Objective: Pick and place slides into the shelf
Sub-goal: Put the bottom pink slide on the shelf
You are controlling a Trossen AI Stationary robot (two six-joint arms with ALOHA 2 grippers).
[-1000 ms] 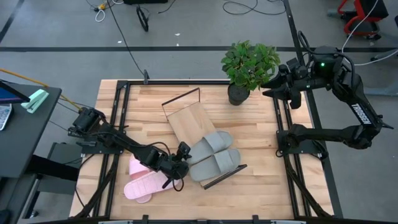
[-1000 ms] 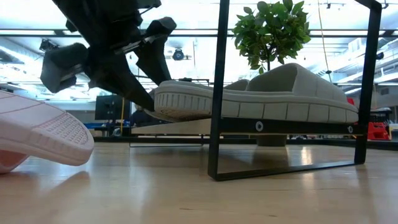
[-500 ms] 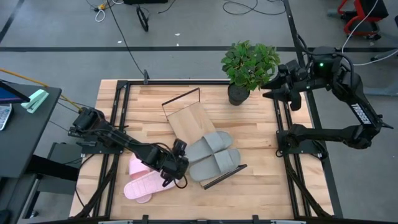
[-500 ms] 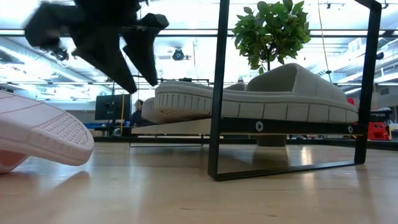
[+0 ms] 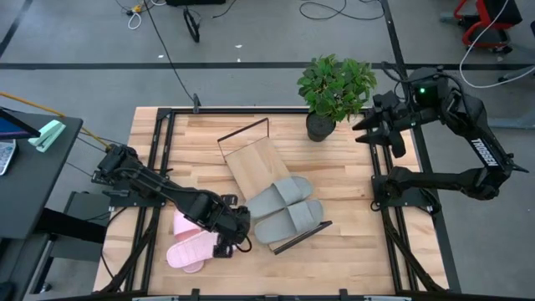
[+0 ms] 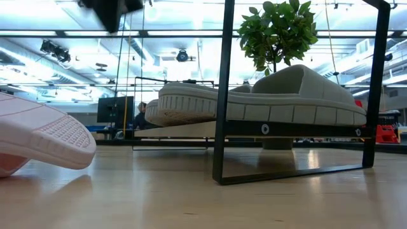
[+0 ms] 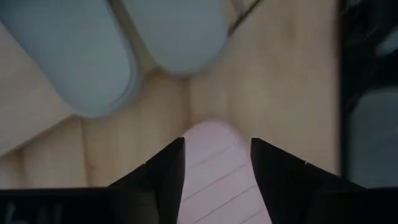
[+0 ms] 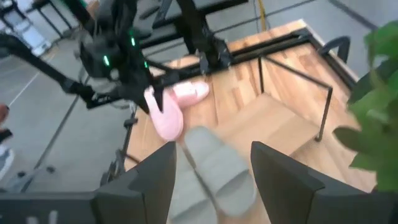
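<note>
The left gripper [image 5: 227, 240] hung over the toe end of the pink slides [image 5: 191, 243], its fingers [image 7: 163, 171] parted with nothing between them but the pink toe [image 7: 211, 168] showing below the gap, not gripped. It sat between that pair and the grey slides [image 5: 284, 211], just beside the shelf's near end.

The right gripper [image 5: 368, 127] waited well apart, raised past the table's far right corner near the plant [image 5: 334, 86]; its fingers [image 8: 149, 180] stood apart and held nothing.

By my reading, the task was about half done. Both grey slides lay side by side on the shelf [image 5: 251, 163], toward its near end, with bare board left at the far end. In the low view they rested on the board inside the black wire frame [image 6: 224, 95]. The two pink slides lay on the table [image 5: 351, 209] beside the shelf, overlapping each other, and were not yet placed.
</note>
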